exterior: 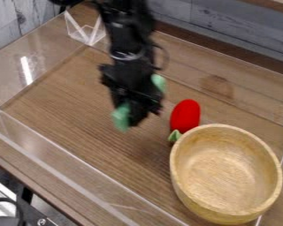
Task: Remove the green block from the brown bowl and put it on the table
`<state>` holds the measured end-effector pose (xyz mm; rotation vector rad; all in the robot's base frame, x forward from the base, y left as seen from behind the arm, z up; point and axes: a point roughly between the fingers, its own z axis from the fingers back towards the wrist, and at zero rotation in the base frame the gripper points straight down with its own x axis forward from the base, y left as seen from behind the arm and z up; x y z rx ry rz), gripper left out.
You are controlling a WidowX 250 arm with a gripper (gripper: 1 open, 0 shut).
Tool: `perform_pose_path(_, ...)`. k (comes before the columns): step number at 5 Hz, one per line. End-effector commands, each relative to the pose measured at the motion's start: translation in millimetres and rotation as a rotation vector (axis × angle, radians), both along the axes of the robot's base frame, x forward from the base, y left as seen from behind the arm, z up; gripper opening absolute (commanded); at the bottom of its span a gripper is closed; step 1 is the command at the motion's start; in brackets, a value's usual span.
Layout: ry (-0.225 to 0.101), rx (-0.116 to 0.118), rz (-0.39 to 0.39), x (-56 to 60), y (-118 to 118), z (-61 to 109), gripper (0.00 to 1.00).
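A wood-grain table (61,115), fenced by low clear walls, lay under one dark robot arm (130,40). At its right front stood the brown bowl (226,177), its pale inside bare. Just beside the bowl's rim lay a red strawberry toy (184,113). The gripper (134,108) pointed down over open wood left of the toy, its green-tipped jaws empty, clear of the bowl and seemingly just above the tabletop. The sound course, by the look of it: lift straight up, clear of toy and bowl.
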<state>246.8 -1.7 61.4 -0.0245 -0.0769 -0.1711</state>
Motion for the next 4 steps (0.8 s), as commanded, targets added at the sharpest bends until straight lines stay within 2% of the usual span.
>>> perform_pose_path(1,-0.037,0.009,0.017,1.8,37,-2.7,0.00)
perform_pose_path(2,-0.049,0.019,0.033,-2.3,73,-8.8,0.00)
perform_pose_path(4,-0.049,0.003,-0.015,10.2,4,-14.0,0.00)
